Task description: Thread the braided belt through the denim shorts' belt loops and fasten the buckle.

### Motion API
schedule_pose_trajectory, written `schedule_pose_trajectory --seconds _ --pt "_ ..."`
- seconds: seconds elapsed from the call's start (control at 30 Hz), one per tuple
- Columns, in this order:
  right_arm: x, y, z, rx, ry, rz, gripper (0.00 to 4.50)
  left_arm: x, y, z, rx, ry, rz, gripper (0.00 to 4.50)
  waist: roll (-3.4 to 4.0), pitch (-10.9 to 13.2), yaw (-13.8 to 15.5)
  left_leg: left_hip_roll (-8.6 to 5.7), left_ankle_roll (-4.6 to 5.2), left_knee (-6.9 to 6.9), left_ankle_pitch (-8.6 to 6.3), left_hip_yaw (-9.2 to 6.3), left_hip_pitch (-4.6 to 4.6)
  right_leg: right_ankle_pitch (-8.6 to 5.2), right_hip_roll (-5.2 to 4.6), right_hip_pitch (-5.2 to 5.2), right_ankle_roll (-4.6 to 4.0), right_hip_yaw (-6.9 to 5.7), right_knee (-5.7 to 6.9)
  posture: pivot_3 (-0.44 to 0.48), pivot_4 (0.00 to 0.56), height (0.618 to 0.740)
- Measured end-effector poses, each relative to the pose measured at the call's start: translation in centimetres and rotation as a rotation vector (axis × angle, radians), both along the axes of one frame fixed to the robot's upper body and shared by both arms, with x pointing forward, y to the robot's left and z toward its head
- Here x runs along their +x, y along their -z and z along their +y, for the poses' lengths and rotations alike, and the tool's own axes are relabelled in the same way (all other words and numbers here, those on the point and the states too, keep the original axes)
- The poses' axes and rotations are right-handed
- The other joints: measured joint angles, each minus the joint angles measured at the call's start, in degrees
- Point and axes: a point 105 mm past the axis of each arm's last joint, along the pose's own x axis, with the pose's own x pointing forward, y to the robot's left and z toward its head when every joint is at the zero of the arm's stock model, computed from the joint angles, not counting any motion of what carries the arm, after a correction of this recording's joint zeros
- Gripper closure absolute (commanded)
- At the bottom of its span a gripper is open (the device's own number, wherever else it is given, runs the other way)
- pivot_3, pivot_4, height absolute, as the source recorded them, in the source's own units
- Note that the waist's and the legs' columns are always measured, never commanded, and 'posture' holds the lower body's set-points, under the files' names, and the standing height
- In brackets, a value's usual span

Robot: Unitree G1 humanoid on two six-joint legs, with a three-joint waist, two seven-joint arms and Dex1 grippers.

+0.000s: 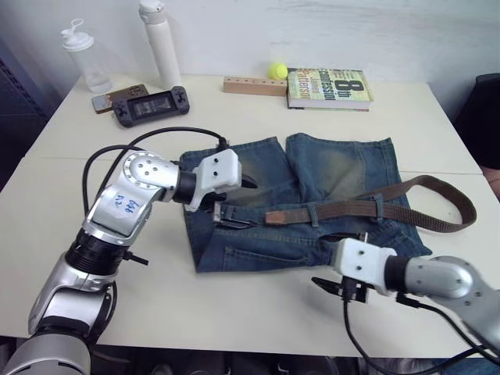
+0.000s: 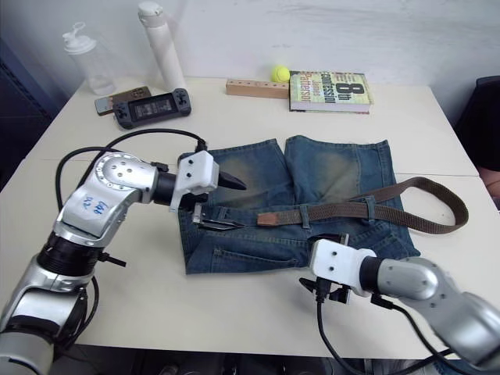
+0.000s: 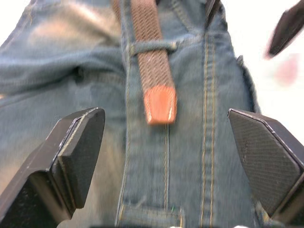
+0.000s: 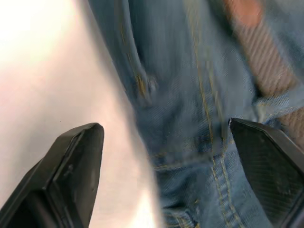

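The denim shorts [image 1: 312, 180] lie flat in the middle of the white table. The braided belt [image 1: 344, 211] runs along the waistband under two belt loops [image 1: 315, 212], and its free length curves back at the right [image 1: 467, 205]. Its tan tip [image 3: 160, 104] lies just past a belt loop [image 3: 152, 46]. My left gripper [image 1: 241, 203] is open over the shorts' left part, its fingers [image 3: 76, 152] either side of the tip. My right gripper [image 1: 336, 287] is open low over the table at the shorts' near edge [image 4: 190, 142]. The buckle is hidden.
Along the table's far side stand a book [image 1: 328, 87], a yellow ball [image 1: 277, 70], a wooden block [image 1: 254, 84], a black game console [image 1: 150, 105], a phone [image 1: 117, 98], a white bottle [image 1: 160, 43] and a clear bottle [image 1: 86, 58].
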Motion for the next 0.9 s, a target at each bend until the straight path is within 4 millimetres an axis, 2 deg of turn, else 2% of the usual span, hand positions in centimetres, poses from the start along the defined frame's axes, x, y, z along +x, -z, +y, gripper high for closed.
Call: schedule_pose_trajectory --seconds 0.03,0.1,0.23,0.37,0.47,0.57,0.8,0.9 --pt "0.3 0.0 0.1 0.000 0.003 -0.021 1.37 0.0 0.2 -0.5 0.001 0.006 0.000 0.00 0.00 0.0 0.0 0.02 0.00 0.07 0.00 0.00 -0.01 0.00 0.02 0.01 0.00 -0.01 0.00 0.000 0.150 0.738" --pt "0.8 0.2 0.0 0.009 0.032 -0.038 2.39 0.3 1.2 -1.5 0.030 0.005 -0.025 0.00 0.00 0.0 -0.1 0.03 -0.01 0.10 0.00 -0.01 -0.01 0.00 0.04 0.01 0.00 -0.03 0.03 0.000 0.150 0.738" --pt "1.0 0.4 0.0 0.028 0.060 -0.025 4.28 1.5 2.8 -1.6 0.135 0.011 -0.180 0.00 0.00 0.0 -0.2 0.06 -0.05 0.10 0.03 0.00 0.02 0.00 0.07 -0.01 0.00 -0.03 0.06 0.000 0.150 0.738" --pt "1.1 0.3 -0.1 0.049 0.092 -0.010 4.40 2.7 3.2 -1.6 0.207 0.034 -0.380 0.00 0.00 0.0 0.0 0.04 -0.03 0.18 0.02 0.00 0.02 0.00 0.03 0.03 0.00 -0.03 0.06 0.000 0.150 0.738" --pt "1.1 0.2 -0.1 0.058 0.107 0.001 4.40 2.7 3.3 -2.6 0.211 0.087 -0.491 0.00 0.00 0.0 0.1 0.05 -0.01 0.21 0.01 0.00 0.01 0.00 0.03 0.03 0.00 -0.04 0.07 0.000 0.150 0.738" --pt "1.1 0.2 -0.1 0.066 0.116 0.007 4.40 2.3 3.4 -3.5 0.206 0.131 -0.553 0.00 0.00 0.0 0.0 0.05 -0.01 0.21 0.01 0.00 0.01 0.00 0.03 0.02 0.00 -0.04 0.10 0.000 0.150 0.738" --pt "1.3 -0.1 -0.1 0.069 0.126 0.018 4.40 2.6 5.1 -3.5 0.301 0.227 -0.721 0.00 0.00 0.0 -0.1 0.05 0.01 0.32 -0.01 0.00 0.01 0.00 0.02 0.01 0.00 -0.06 0.43 0.000 0.150 0.738" --pt "1.4 -0.1 -0.1 0.073 0.132 0.022 4.50 2.9 4.9 -3.5 0.300 0.238 -0.800 0.88 0.00 0.0 0.0 0.05 0.05 0.40 -0.03 0.00 0.00 0.00 0.00 0.01 0.00 -0.06 0.47 0.000 0.150 0.738"
